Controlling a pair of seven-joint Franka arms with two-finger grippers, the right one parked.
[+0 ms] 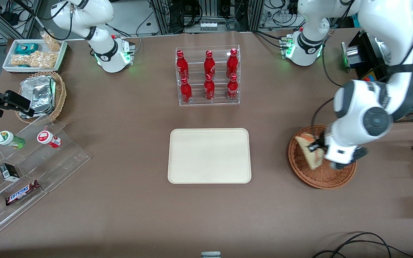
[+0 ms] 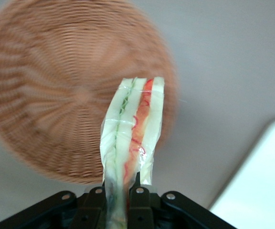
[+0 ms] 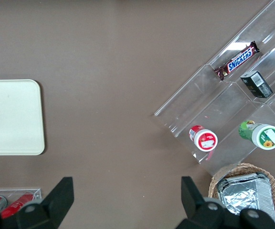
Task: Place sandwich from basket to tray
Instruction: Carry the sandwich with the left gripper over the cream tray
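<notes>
The left gripper is shut on the sandwich, a cream wedge with orange-red and green layers in clear wrap, and holds it above the reddish-brown wicker basket. In the left wrist view the sandwich stands between the black fingers, lifted off the basket, which holds nothing else. The cream tray lies flat at the table's middle, with nothing on it; a corner of the tray shows in the left wrist view and its edge in the right wrist view.
A clear rack of red bottles stands farther from the front camera than the tray. Toward the parked arm's end are a lighter basket of foil packets, a white snack tray and a clear stepped stand with snacks.
</notes>
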